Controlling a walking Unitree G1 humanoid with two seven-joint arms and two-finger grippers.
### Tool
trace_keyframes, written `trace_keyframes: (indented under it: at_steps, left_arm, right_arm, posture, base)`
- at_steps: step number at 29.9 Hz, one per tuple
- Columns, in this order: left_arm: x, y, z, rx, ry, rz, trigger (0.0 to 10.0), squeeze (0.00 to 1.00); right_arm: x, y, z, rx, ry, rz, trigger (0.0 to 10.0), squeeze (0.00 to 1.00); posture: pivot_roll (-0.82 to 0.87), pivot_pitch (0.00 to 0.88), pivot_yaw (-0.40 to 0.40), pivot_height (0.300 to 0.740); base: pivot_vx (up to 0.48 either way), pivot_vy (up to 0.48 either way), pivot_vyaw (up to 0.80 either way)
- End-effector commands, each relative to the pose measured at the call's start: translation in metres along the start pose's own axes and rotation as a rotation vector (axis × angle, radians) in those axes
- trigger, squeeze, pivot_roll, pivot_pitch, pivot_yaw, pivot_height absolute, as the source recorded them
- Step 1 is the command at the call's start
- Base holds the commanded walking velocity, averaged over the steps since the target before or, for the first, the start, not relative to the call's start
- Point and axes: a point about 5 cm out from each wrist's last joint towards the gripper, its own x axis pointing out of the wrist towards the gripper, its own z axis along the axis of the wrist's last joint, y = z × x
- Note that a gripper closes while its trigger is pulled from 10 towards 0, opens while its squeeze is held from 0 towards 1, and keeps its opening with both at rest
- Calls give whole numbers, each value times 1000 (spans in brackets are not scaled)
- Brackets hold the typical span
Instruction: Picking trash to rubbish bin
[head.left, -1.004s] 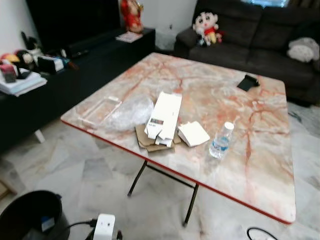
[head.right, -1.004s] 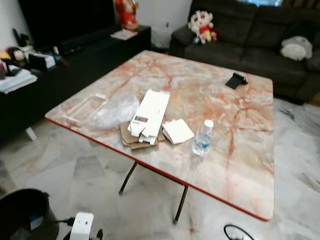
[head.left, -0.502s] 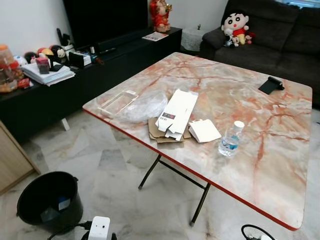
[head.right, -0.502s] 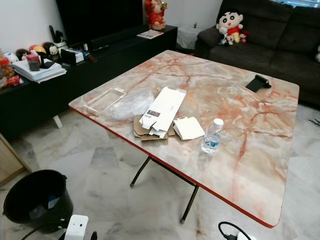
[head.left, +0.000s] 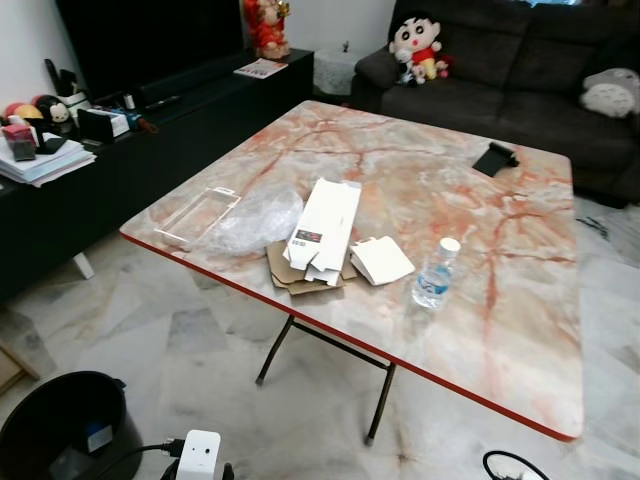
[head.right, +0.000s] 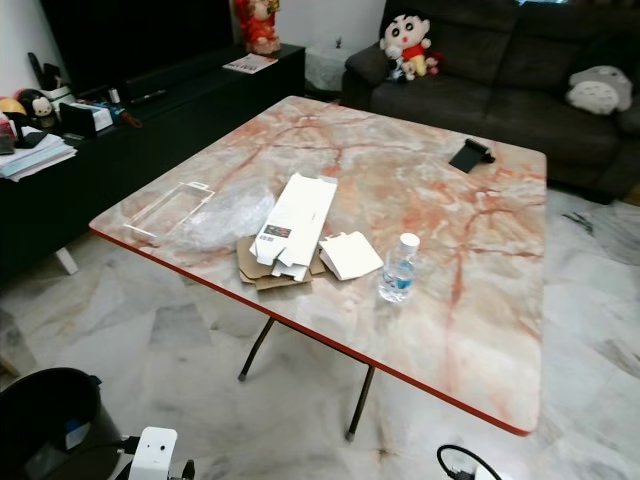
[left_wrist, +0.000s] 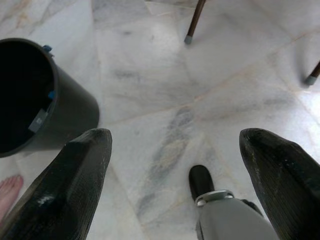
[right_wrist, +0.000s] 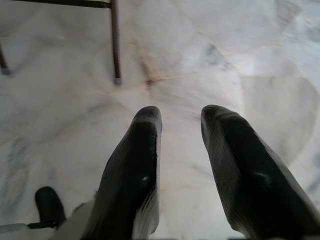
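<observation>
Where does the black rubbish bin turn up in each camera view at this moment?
Left eye view: black rubbish bin at bottom left, on the floor.
Right eye view: bottom left corner.
Left wrist view: beside the open left tool, bin.
Right wrist view: not in it.
Shared landmark: table leg.

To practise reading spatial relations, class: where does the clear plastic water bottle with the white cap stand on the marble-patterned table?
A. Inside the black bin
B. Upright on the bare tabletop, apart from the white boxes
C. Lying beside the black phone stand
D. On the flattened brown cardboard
B: the clear plastic water bottle stands upright on the marble-patterned table, clear of the small white box.
</observation>
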Motion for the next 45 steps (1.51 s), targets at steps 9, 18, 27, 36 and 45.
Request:
trace_keyframes:
  at_steps: [9,18,27,36,45]
  left_arm:
    - [-1,-2,-4,7,12,-18,10000,0]
    - [-1,-2,-3,-7,6,-21,10000,0]
    - [-1,-3,-2,-9,4,-27,10000,0]
    - [-1,-4,-3,-12,11,-31,10000,0]
    - [-1,-5,-2,-1,9,-33,10000,0]
  right_arm:
    - [-2,-3,-6,11,23,-8,10000,0]
    - [-3,-1,-9,11,37,-6,10000,0]
    - [-3,-1,-9,5,41,-8,10000,0]
    - [-2,-1,-8,4,39,-10,10000,0]
    - [-2,-3,-6,8,29,-25,10000,0]
  posture:
    - [70,64,-69,740]
    - [72,67,-70,740]
    - [72,67,-70,740]
    - [69,71,-70,740]
    - [68,70,-73,740]
  base:
    - [0,0,-631]
    - [0,0,-625]
    - [0,0,-622]
    - [0,0,-622]
    - [0,0,-138]
